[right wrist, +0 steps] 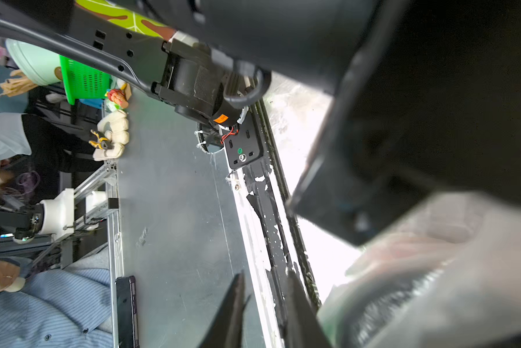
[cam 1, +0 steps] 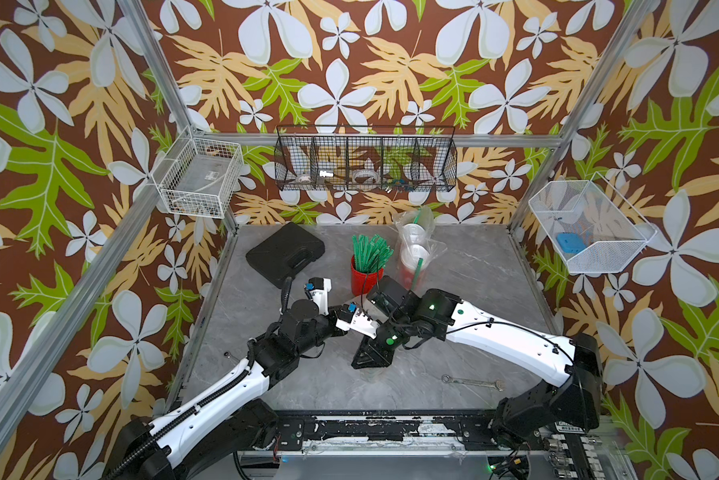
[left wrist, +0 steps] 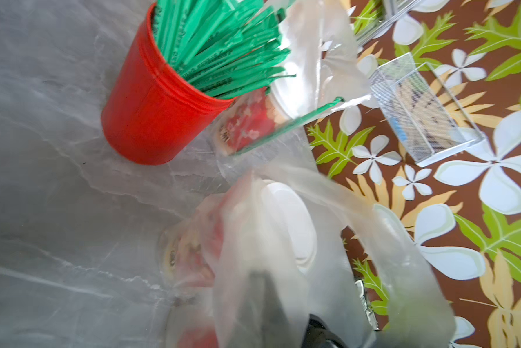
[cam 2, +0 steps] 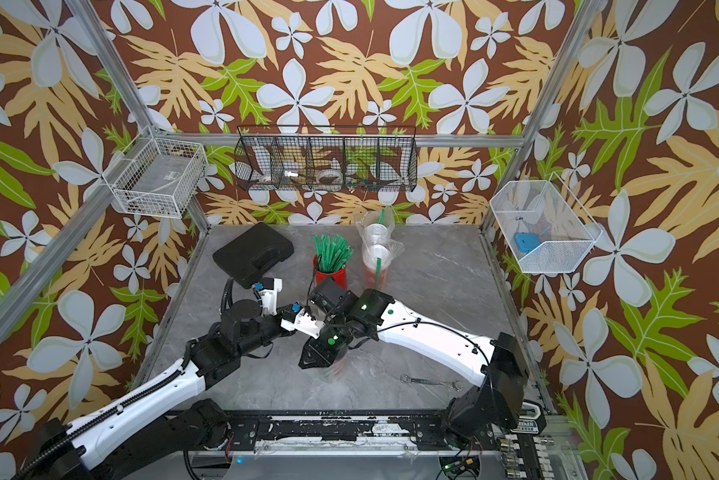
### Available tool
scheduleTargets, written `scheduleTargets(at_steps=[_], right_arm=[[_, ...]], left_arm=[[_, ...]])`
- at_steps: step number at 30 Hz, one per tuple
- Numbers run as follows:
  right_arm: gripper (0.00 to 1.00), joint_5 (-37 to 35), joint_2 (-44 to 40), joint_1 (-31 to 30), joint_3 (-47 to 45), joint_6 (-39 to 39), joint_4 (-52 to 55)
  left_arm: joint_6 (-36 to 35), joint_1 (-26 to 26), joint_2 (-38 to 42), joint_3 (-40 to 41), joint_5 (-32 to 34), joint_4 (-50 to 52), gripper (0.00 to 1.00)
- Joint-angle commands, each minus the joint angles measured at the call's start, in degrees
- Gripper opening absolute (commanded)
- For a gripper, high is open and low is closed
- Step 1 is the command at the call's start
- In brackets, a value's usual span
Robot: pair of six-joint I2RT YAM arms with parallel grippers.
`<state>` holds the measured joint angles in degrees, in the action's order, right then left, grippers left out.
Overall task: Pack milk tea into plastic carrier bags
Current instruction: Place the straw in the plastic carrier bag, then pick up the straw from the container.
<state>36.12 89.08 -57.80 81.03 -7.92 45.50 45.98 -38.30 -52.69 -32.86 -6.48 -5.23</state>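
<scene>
At the back of the table a plastic carrier bag (cam 1: 416, 232) holds two red milk tea cups (cam 1: 411, 253) with pale lids and a green straw. A second clear bag (left wrist: 283, 265) stands mid-table under both wrists. It holds a red cup with a white dome lid (left wrist: 289, 223), and more red shows lower down. My left gripper (cam 1: 366, 326) is shut on this bag's film, and a dark finger (left wrist: 265, 301) shows through it. My right gripper (right wrist: 265, 289) is open beside the bag (right wrist: 434, 271), with nothing between its fingers. In a top view it (cam 2: 320, 363) covers the bag.
A red plastic pot of green straws (cam 1: 366, 274) stands just behind the arms. A black case (cam 1: 285, 253) lies at the back left and a wrench (cam 1: 472, 382) at the front right. Wire baskets (cam 1: 366, 162) hang on the walls.
</scene>
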Motion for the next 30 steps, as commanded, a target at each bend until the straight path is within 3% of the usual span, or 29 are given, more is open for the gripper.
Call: scheduleTargets(at_steps=[1,6,9,12,21,30], right_arm=[[0.31,-3.98,-0.43,-0.11,5.52,2.75,5.62],[0.50,-13.95,-2.60,0.01,14.47,5.73,7.09],[0.52,-22.61,-3.72,1.13,17.48,6.24,4.52],[0.50,-25.60,-3.75,5.24,19.09,4.85,0.28],[0.42,-27.63,4.59,18.92,22.72,-4.17,-5.36],[0.42,-22.16,19.52,22.06,31.01,-4.91,-5.96]], left_arm=[[-0.84,-0.16,0.47,-0.82,-0.94,-4.64,0.00],[-1.59,-0.03,0.83,-1.15,-0.81,-3.55,0.00],[-1.64,-0.06,0.75,-1.06,-1.40,-3.29,0.00],[-1.59,-0.02,0.74,-0.72,-1.64,-2.81,0.00],[-0.62,-0.06,0.22,0.34,-2.24,-1.78,0.00],[-0.71,-0.04,-0.05,-0.01,-1.10,1.76,0.00]])
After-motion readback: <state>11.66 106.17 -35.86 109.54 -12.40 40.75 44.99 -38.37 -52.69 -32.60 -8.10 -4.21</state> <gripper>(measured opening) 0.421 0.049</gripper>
